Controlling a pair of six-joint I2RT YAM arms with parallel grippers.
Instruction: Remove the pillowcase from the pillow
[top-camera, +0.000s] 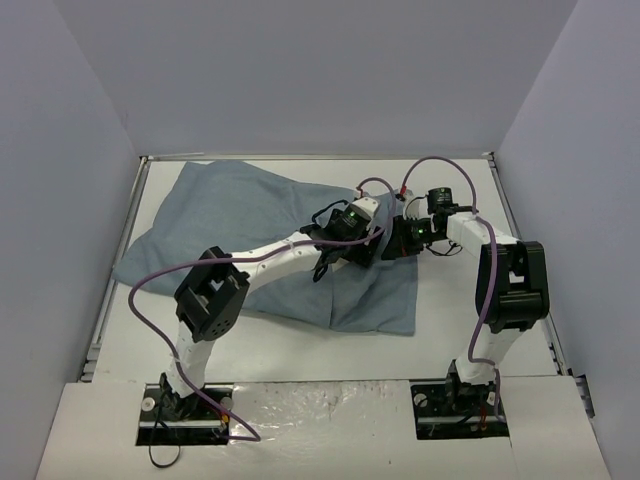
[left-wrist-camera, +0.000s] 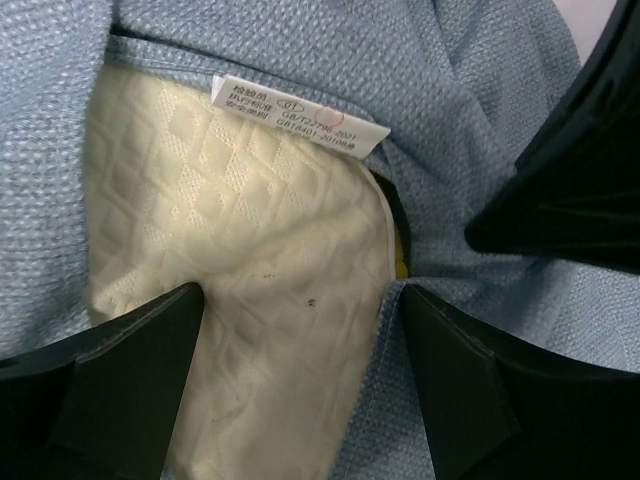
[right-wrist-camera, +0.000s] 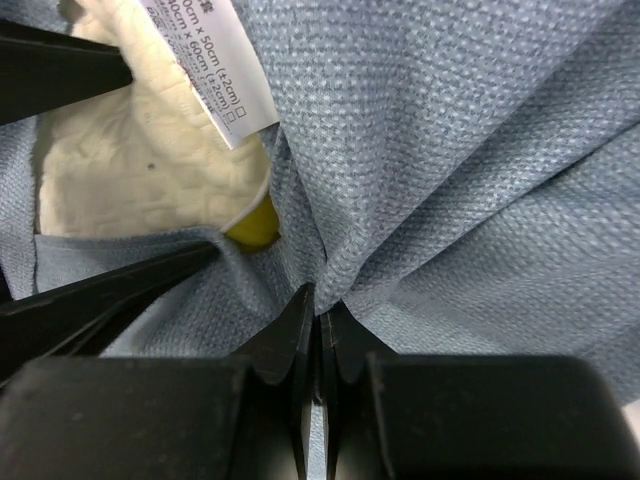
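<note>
right gripper (right-wrist-camera: 320, 318) pinches a fold of the pillowcase (right-wrist-camera: 450, 150) tight. i see my left gripper (left-wrist-camera: 300, 325) spread wide over the pillow (left-wrist-camera: 230, 260), which sits inside the pillowcase, peeking out.

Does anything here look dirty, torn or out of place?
Nothing looks torn. The pillow carries a few tiny dark specks, and the pillowcase is bunched into folds where the right tool pinches it.
</note>
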